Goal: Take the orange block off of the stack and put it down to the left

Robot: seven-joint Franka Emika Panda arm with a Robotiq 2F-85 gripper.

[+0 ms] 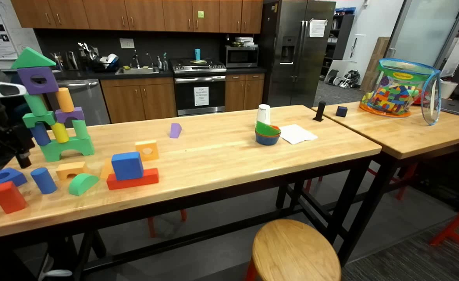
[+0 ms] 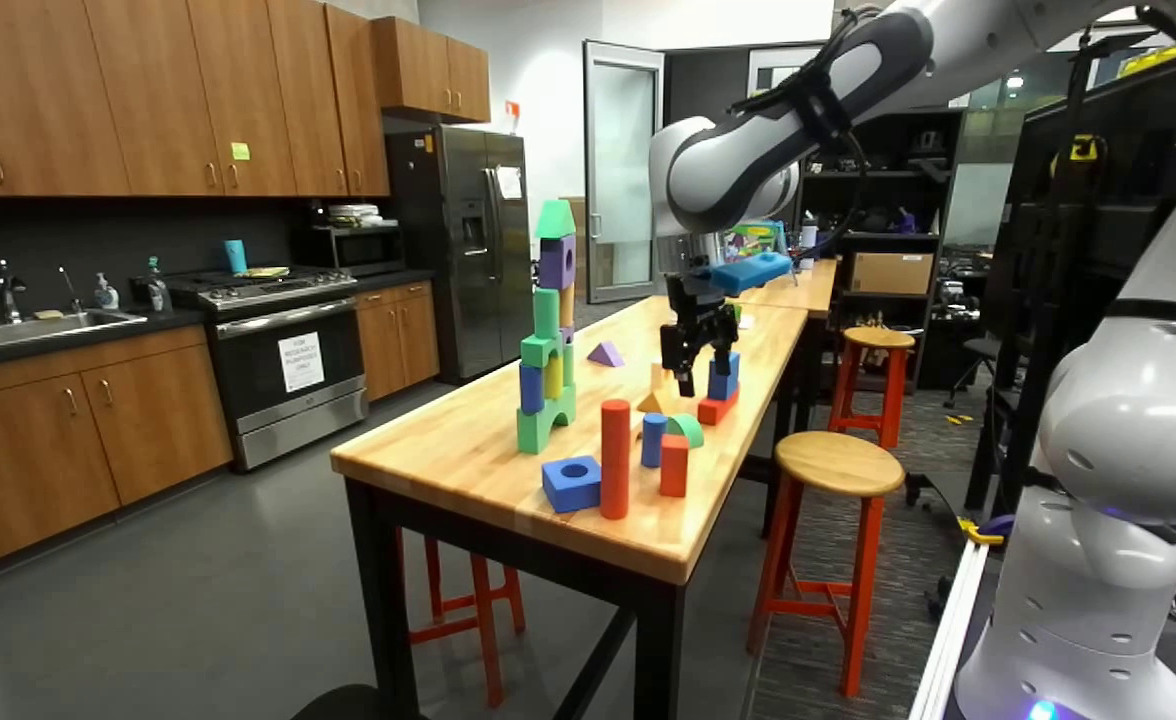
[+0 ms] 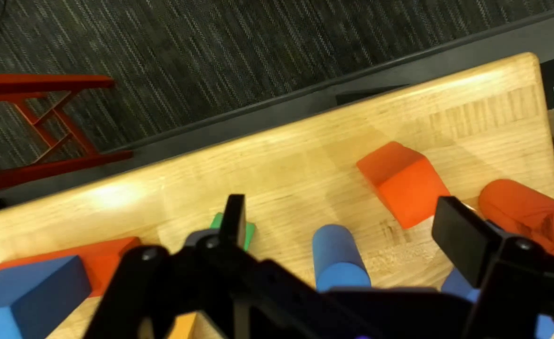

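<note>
Gripper (image 3: 345,226) spread wide above the table (image 3: 281,165).
Blue cylinder (image 1: 43,180) and green half-round (image 1: 83,184) sit between orange block (image 1: 9,197) and stack (image 1: 128,168); multicoloured tower (image 2: 546,315) rises nearby.

Orange block (image 2: 674,467), seemingly upright, off stack (image 1: 131,171)

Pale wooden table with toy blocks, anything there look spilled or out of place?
Nothing looks spilled. The purple triangular block sits alone, apart from the tall multicoloured block tower, so it seems slightly stray. The orange-red rectangular block stands upright, off the blue-and-red block stack, which fits the task.
</note>
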